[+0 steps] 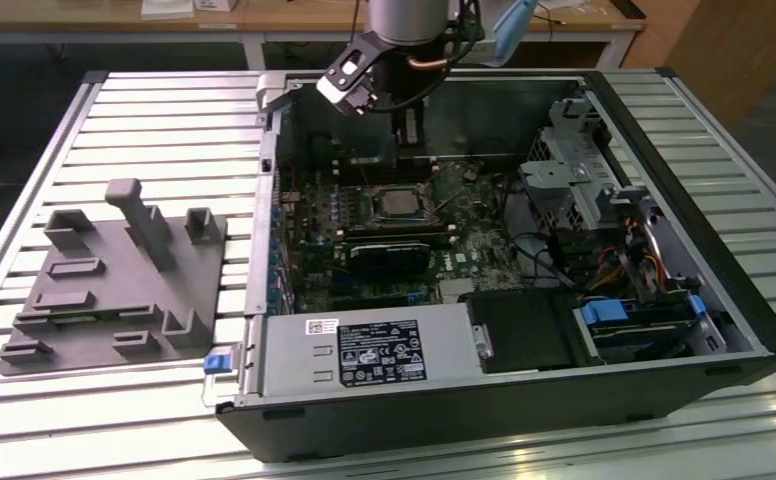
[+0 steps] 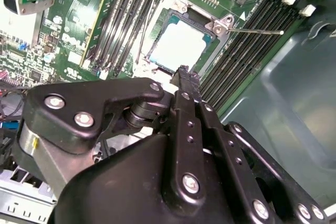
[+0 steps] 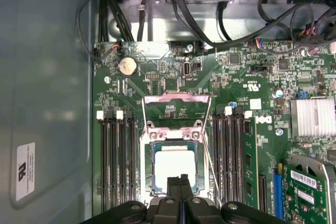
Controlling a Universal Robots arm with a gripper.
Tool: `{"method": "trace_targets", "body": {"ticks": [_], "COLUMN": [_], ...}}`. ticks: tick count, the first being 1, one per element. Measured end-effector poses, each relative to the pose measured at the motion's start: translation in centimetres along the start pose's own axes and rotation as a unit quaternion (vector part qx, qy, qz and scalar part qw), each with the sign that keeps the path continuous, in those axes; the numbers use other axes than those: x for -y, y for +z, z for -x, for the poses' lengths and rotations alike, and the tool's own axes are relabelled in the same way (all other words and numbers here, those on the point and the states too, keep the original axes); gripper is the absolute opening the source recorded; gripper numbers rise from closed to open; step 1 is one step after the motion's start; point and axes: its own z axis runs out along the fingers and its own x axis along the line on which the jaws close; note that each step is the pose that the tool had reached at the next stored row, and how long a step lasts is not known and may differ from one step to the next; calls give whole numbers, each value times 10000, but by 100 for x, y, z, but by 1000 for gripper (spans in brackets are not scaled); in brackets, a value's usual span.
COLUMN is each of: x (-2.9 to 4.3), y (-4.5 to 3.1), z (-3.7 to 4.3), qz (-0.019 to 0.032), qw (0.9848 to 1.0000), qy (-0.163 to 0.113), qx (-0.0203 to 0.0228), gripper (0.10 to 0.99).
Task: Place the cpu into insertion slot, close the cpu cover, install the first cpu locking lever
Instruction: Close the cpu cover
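Note:
The cpu [image 3: 173, 162] is a pale square chip lying flat in the dark insertion slot [image 3: 148, 167] on the green motherboard; I also see the chip from outside [image 1: 395, 203] and up close [image 2: 178, 45]. The cpu cover [image 3: 176, 98], a thin silvery frame, appears lifted off the chip, standing up from the socket's hinge edge. A thin wire lever [image 2: 257, 31] sticks out loose beside the socket. My gripper [image 3: 180, 180] hangs just above the chip's near edge, its black fingers [image 2: 185, 95] pressed together and shut on nothing.
The open computer case [image 1: 748, 330] lies on a slatted metal table. Black memory slots [image 3: 118, 166] flank the socket on both sides. A silvery heatsink block [image 1: 395, 255], a power supply [image 1: 361, 350] and cable bundles [image 3: 157, 3] crowd the case. A grey fixture [image 1: 108, 280] sits at the exterior view's left.

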Motion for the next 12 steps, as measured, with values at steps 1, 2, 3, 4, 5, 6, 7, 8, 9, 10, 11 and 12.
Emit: {"method": "trace_targets", "body": {"ticks": [1, 2, 3, 4, 5, 6, 7, 8, 9, 10, 11, 12], "x": [-13, -32, -49, -71, -91, -111, -133, -157, -182, -209, -234, -262], "y": [1, 3, 4, 5, 6, 8, 9, 11, 12, 14, 16, 17], "z": [-1, -1, -2, -3, -4, -5, -6, -7, -7, -9, -10, -11], "qz": [0, 1, 1, 1, 1, 1, 1, 1, 1, 1, 1, 1], "qw": [10000, 10000, 10000, 10000, 10000, 10000, 10000, 10000, 10000, 10000, 10000, 10000], "qy": [0, 1, 1, 0, 0, 0, 0, 1, 0, 0, 0, 1], "qx": [0, -1, -1, -1, -1, -1, -1, -1, -1, -1, -1, -1], "gripper": [106, 106, 106, 106, 106, 106, 106, 106, 106, 106, 106, 106]}}
